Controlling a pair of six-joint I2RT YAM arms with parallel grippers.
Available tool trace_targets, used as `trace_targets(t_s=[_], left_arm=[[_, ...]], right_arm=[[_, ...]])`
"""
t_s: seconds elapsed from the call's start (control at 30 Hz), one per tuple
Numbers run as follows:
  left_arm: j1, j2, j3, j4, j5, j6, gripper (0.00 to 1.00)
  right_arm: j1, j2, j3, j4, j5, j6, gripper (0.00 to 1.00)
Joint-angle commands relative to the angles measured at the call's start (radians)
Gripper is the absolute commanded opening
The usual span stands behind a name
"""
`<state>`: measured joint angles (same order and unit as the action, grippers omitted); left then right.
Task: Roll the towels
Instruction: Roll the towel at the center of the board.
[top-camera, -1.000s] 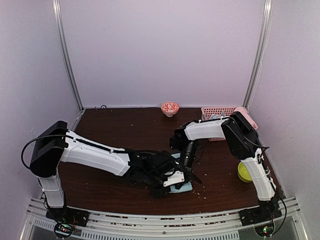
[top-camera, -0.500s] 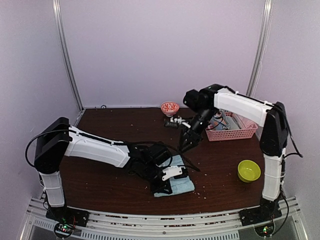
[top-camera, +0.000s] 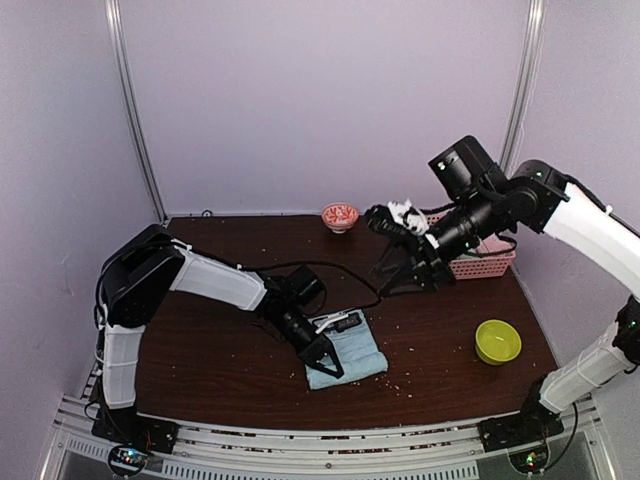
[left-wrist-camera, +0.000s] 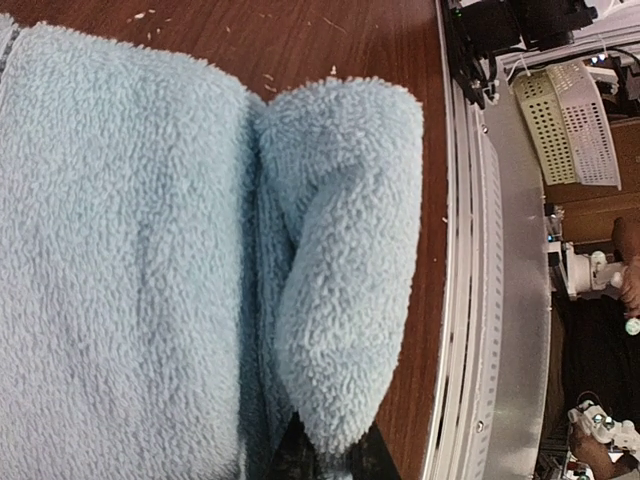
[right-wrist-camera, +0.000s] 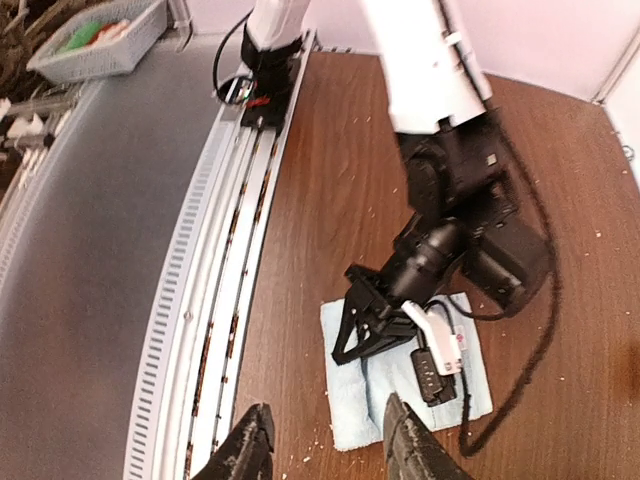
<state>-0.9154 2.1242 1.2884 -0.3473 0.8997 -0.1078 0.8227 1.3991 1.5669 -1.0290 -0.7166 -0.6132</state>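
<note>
Left gripper (top-camera: 326, 360), lower centre, was clamped on the towel (top-camera: 358, 352) at its curled edge. Right gripper (right-wrist-camera: 328, 445) hung part-open, empty. Best: roll tight, edges square.

A lime bowl (top-camera: 497, 342) is seen on the desk (top-camera: 220, 345), front right. A pink basket (top-camera: 480, 262) is set at the back right, partly hidden. A small red-patterned bowl (top-camera: 340, 216) is placed by the back edge. Crumbs (left-wrist-camera: 137, 16) are scattered over the wood.
</note>
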Motion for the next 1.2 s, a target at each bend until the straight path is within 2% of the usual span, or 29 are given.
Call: trace_targets(t_s=[0.0, 0.13, 0.23, 0.63, 0.73, 0.87, 0.93, 1.03, 1.17], left_arm=[[0.001, 0.077, -0.016, -0.026, -0.012, -0.021, 0.01], [0.006, 0.089, -0.018, -0.025, -0.015, -0.024, 0.01], [0.009, 0.093, -0.022, -0.024, -0.022, -0.023, 0.01], [0.010, 0.106, -0.014, -0.027, -0.012, -0.020, 0.02], [0.010, 0.106, -0.010, -0.037, -0.016, -0.011, 0.05], [0.011, 0.067, -0.008, -0.078, -0.033, 0.030, 0.26], [0.015, 0.019, -0.015, -0.096, -0.049, 0.050, 0.31], [0.046, -0.073, -0.045, -0.116, -0.131, 0.056, 0.38], [0.113, -0.234, -0.124, -0.085, -0.328, 0.003, 0.43]], right_arm=[[0.088, 0.050, -0.189, 0.090, 0.189, -0.034, 0.37], [0.205, 0.086, -0.379, 0.269, 0.410, -0.039, 0.40], [0.261, 0.138, -0.459, 0.384, 0.569, -0.038, 0.44], [0.348, 0.301, -0.572, 0.584, 0.746, -0.077, 0.45], [0.348, 0.317, -0.607, 0.610, 0.749, -0.091, 0.42], [0.346, 0.349, -0.605, 0.586, 0.735, -0.097, 0.24], [0.340, 0.358, -0.593, 0.559, 0.710, -0.098, 0.17], [0.310, 0.374, -0.541, 0.472, 0.589, -0.091, 0.13], [0.244, 0.431, -0.398, 0.257, 0.342, -0.068, 0.10]])
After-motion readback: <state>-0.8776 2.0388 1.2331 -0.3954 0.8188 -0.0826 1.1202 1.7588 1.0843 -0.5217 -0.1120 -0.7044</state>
